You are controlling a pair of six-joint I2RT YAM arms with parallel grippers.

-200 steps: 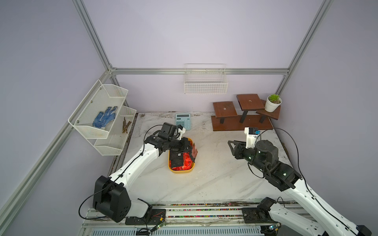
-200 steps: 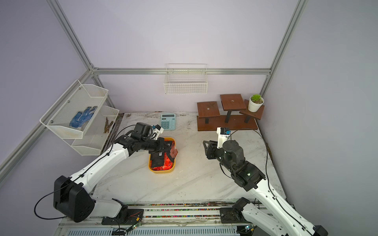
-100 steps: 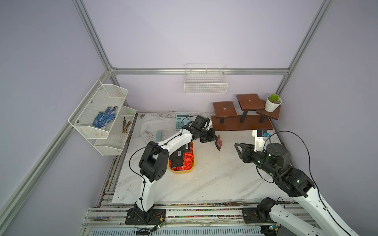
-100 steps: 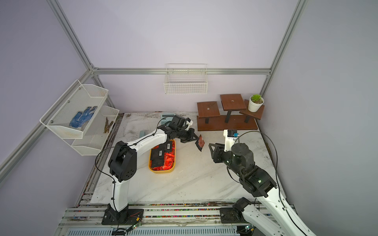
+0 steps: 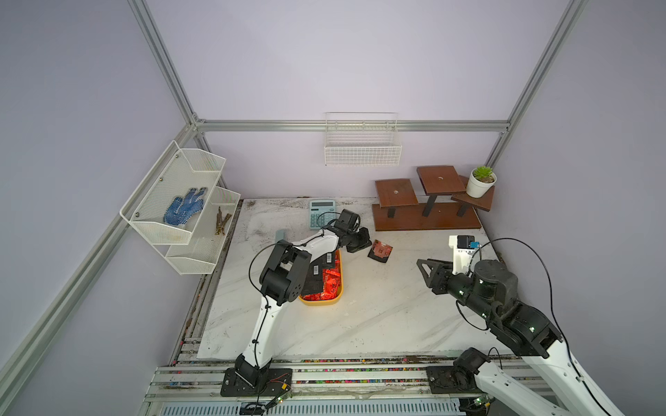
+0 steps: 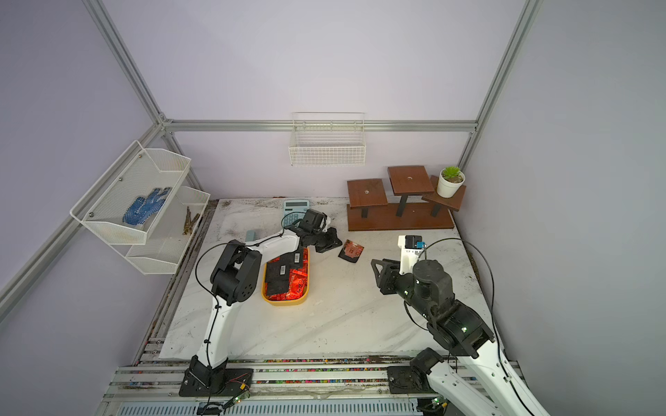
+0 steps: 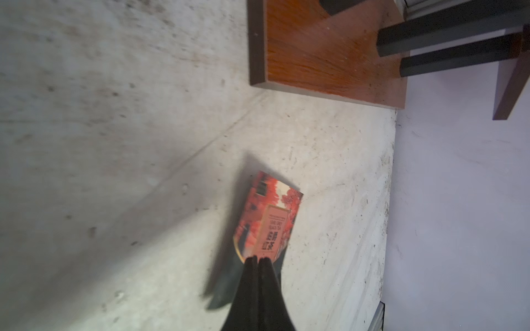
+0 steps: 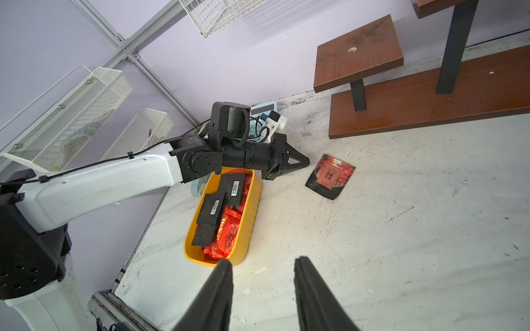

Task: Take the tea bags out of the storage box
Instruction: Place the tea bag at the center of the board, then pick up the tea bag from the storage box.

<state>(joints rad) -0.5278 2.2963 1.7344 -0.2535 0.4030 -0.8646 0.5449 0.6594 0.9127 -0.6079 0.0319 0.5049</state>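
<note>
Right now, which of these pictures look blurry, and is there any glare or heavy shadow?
Left wrist view: soft, likely motion blur, the print on the reddish-brown tea bag smeared, a broad shadow across the table beside the left gripper. Right wrist view: sharp; the red foil tea bags in the storage box glare. Both top views: sharp, evenly lit.

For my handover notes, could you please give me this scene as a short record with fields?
storage box: yellow tub on the table, partly under the left arm
in the box: many red foil sachets, with black barcode sachets on top
outside the box: one reddish-brown sachet, lying on the table between the box and the wooden stand
left hand: shut, tips next to that sachet, with a small gap showing in the right wrist view
right hand: open, empty
task: not finished
</note>
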